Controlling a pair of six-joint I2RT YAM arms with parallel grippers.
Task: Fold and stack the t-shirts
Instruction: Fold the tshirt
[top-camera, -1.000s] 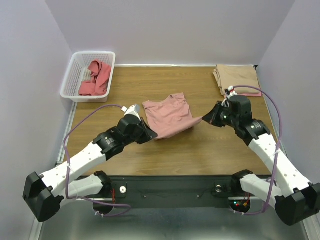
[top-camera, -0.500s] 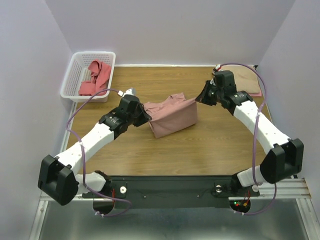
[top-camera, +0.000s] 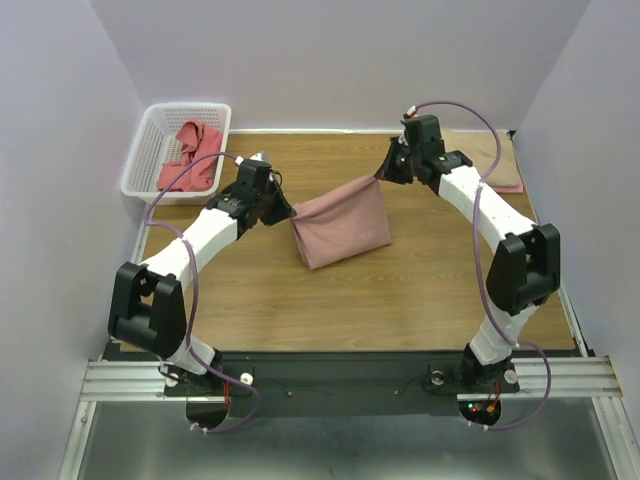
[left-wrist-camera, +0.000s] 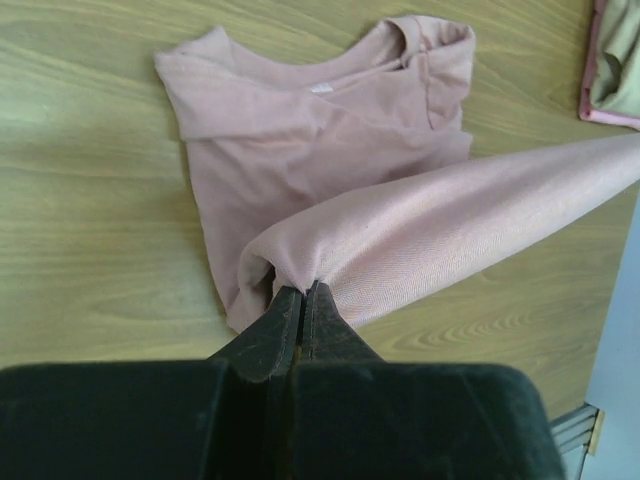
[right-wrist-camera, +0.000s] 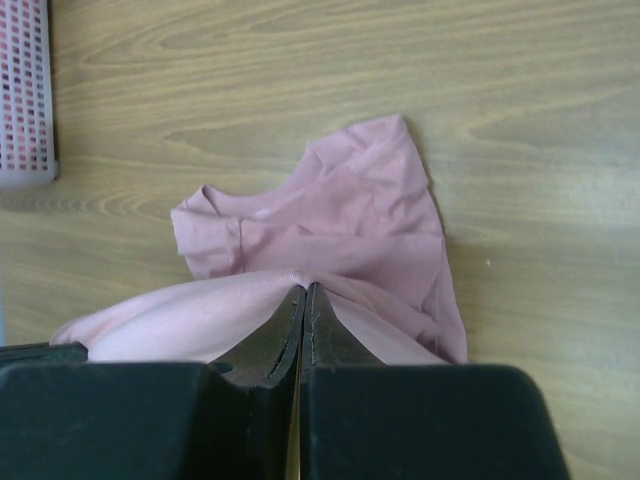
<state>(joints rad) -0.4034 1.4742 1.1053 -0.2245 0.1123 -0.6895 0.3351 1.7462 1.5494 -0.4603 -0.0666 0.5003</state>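
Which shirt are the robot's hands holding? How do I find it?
Look at the middle of the wooden table. The dusty pink t-shirt lies there, one edge stretched between the left gripper and right gripper. The coral-red shirt is in the basket; the tan shirt lies at the far right corner.

You have the middle t-shirt (top-camera: 345, 235) lying near the centre of the surface (top-camera: 400, 290). One edge of it is lifted between the left claw (top-camera: 288, 213) at its left and the right claw (top-camera: 380, 176) behind it to the right. The basket (top-camera: 150, 140) sits at the far left corner with a crumpled t-shirt (top-camera: 195, 155) in it. The folded t-shirts (top-camera: 505, 162) lie at the far right corner.
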